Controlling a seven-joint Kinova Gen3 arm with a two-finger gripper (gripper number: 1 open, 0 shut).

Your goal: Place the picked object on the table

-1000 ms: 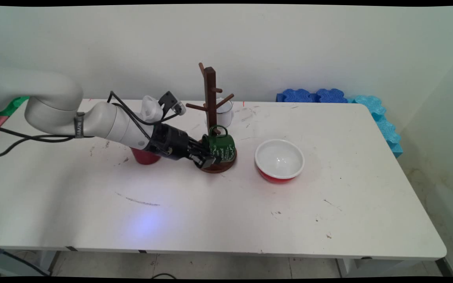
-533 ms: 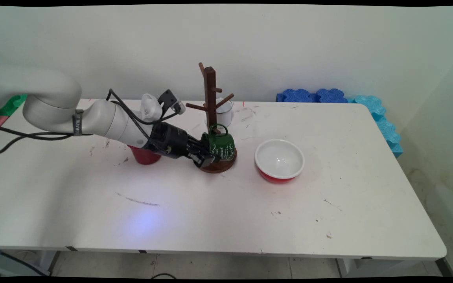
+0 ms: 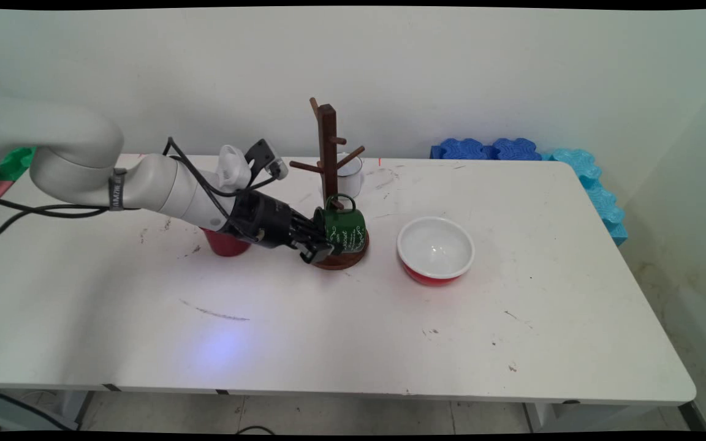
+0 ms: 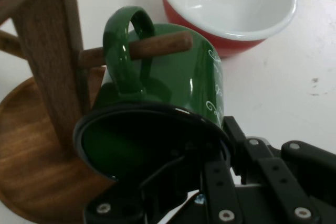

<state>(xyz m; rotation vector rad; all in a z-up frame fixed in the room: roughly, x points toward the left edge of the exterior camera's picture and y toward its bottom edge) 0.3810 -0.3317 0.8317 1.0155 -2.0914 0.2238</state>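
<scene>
Since a second ago the arm has drawn slightly back, its gripper [image 3: 323,244] still pinching the green mug's [image 3: 342,228] rim (handle threaded on the tree's [image 3: 327,153] peg just ahead); a sideways tug could topple the tree.

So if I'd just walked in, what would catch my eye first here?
Probably the green mug, lying on its side with its handle looped over a low peg of the wooden mug tree mid-table, while the black gripper clasps its rim. Just right of the tree sits a red bowl, white inside, and a red cup peeks out behind the arm.
</scene>
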